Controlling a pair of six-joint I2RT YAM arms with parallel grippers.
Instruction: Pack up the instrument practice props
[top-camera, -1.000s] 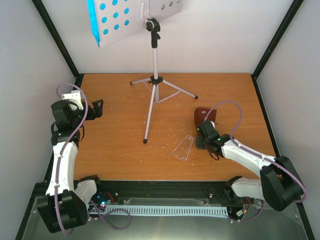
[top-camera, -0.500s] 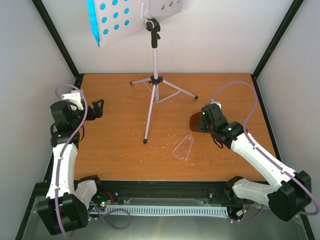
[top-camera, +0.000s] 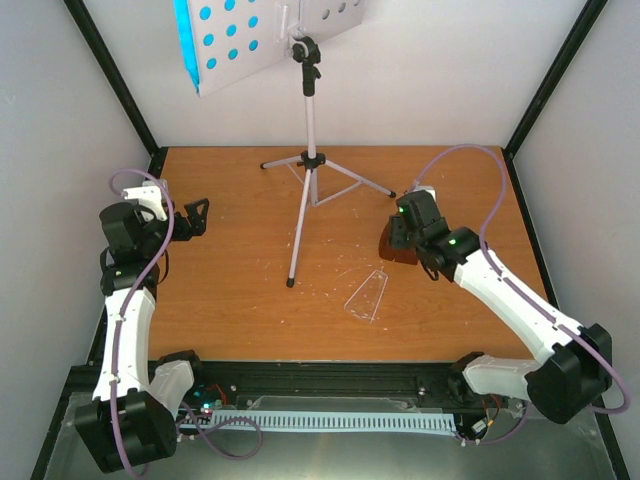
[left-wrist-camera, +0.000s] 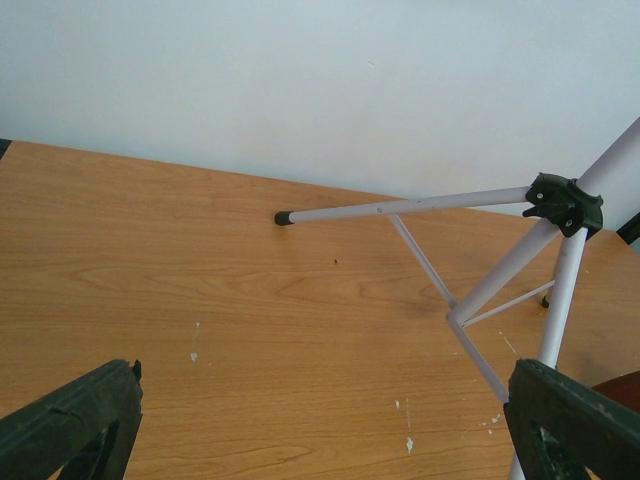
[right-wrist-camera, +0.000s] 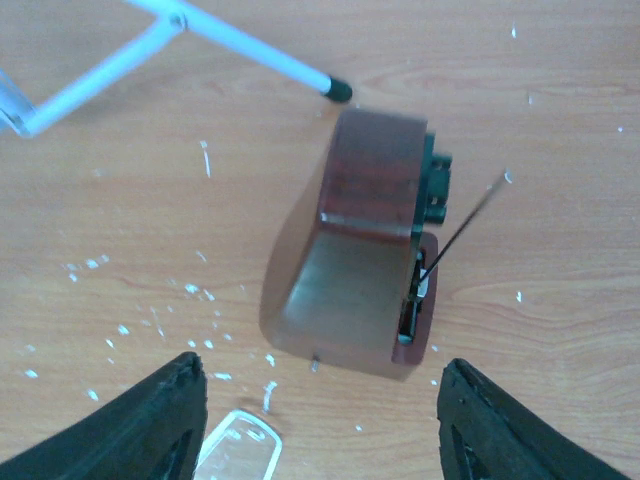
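The white tripod music stand (top-camera: 310, 165) stands at the back middle of the table, its hole-punched desk (top-camera: 262, 35) high up. A blue sheet (top-camera: 183, 30) shows at the desk's left edge and through the holes; no white sheet is visible. The small brown metronome (top-camera: 390, 251) stands right of centre, its thin pendulum rod (right-wrist-camera: 465, 225) sticking out. Its clear cover (top-camera: 367, 294) lies flat on the table in front of it. My right gripper (top-camera: 398, 238) hovers open above the metronome (right-wrist-camera: 350, 260), not touching it. My left gripper (top-camera: 195, 215) is open and empty at the left.
One tripod leg (right-wrist-camera: 240, 45) ends just behind the metronome. The tripod legs (left-wrist-camera: 400, 207) spread ahead of and to the right of my left gripper (left-wrist-camera: 320, 430). The wooden table (top-camera: 230, 290) is enclosed by white walls with black corner posts.
My right arm has risen and swung toward the back, from low beside the clear cover to above the metronome. The left arm has not moved.
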